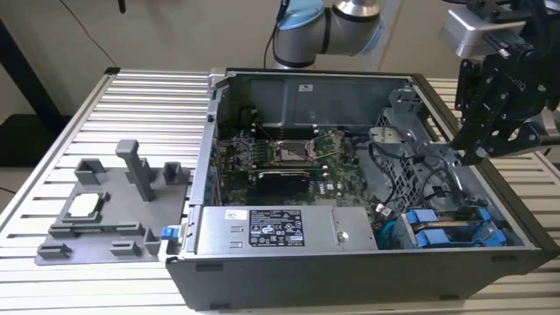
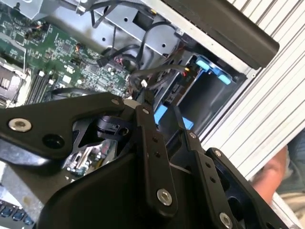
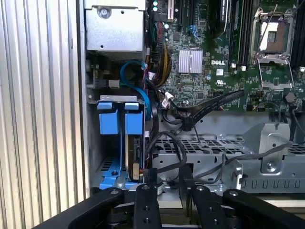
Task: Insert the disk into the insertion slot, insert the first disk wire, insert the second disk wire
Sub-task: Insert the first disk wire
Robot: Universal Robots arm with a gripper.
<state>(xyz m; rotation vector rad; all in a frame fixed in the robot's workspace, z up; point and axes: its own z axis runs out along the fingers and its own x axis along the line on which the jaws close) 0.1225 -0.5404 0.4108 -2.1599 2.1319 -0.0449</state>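
Shows the disk (image 3: pixel 134 123) seated in the insertion slot (image 3: pixel 107 163), beside a second blue carrier (image 3: pixel 107 121). Strings black cables (image 3: pixel 209 102) just beside, near the pincer (image 3: pixel 167 177), spread apart and empty. Rests the open computer case (image 1: pixel 350 279) on a ribbed tabletop (image 1: pixel 131 98).

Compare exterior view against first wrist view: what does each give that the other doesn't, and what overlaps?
Exterior view adds: the grey fixture plate beside the open computer case, at the exterior view's left, and the arm's joint behind the case.
First wrist view adds: a close look at the silver finned heatsink and the perforated top of the drive cage, with black cables draped over it.
Shared: the gripper, the two blue carriers side by side in the bay, and the motherboard's processor socket.
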